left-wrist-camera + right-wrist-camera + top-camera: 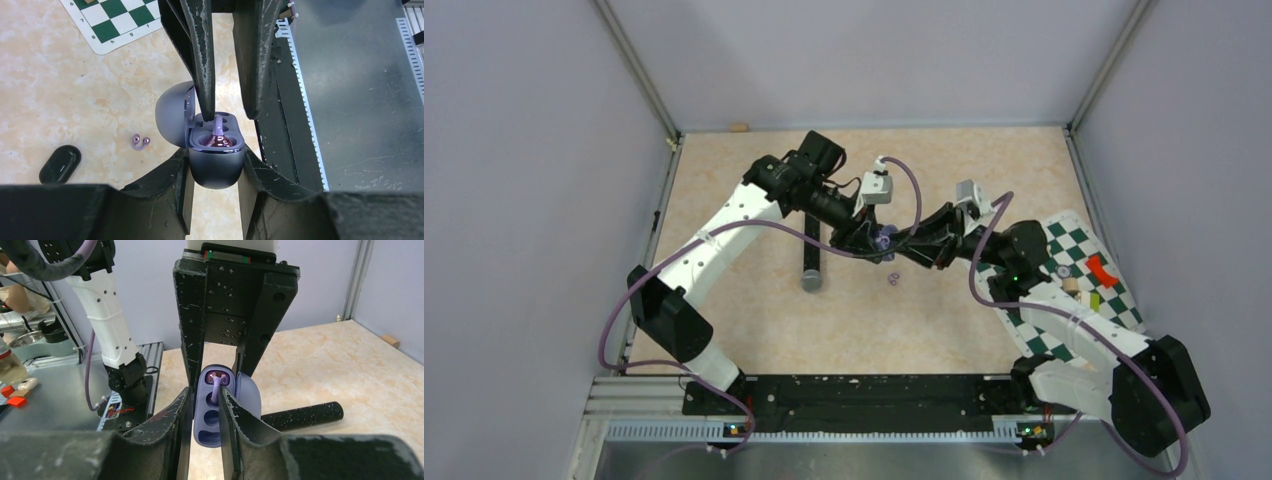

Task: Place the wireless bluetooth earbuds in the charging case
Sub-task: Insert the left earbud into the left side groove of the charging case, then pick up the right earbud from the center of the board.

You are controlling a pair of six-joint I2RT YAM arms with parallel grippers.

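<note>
Tightly, left claw (216,153) around charging case (216,174).

Your charging case (216,175) is a rounded lavender-grey shell. It is open, with the domed lid swung out to one side on its hinge. The base is clamped between the fingers of the left claw (216,156), with the wells facing sideways toward the right claw. One purple earbud (218,141) sits in a well of the case, glossy body inward and thin hook sticking out of it. You'll find the second purple earbud (140,142), curled with two rounded ends, lying on the surface near the case and apart from it.
</note>
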